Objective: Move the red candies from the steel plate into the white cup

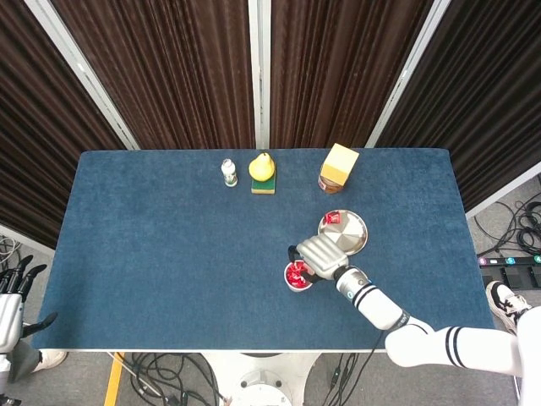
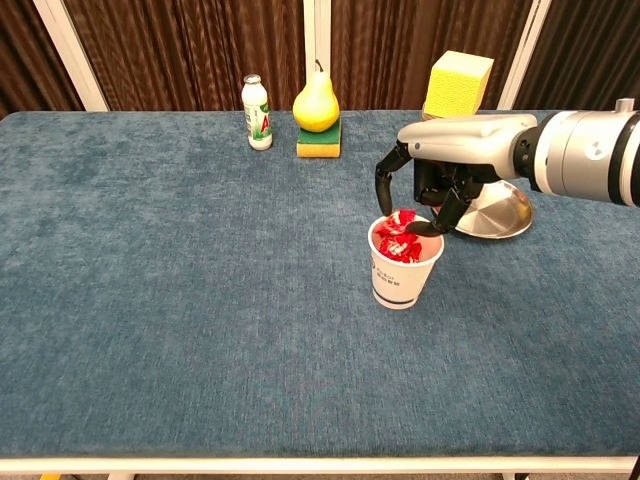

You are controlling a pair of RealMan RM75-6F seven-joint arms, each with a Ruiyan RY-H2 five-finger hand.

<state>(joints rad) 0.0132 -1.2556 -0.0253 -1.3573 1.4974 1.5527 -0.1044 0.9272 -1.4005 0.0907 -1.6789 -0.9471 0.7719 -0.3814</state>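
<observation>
Right hand [image 1: 319,255] over the white cup [image 1: 297,277] of red candies [image 1: 295,274], near the table's middle; steel plate [image 1: 348,237] just behind, one candy [image 1: 332,218] inside.

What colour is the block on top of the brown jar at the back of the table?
The block is pale yellow; the chest view shows it best.

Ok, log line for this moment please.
right hand: over white paper cup, releasing red candy | round steel plate: one candy left | left hand: idle off-table
</observation>
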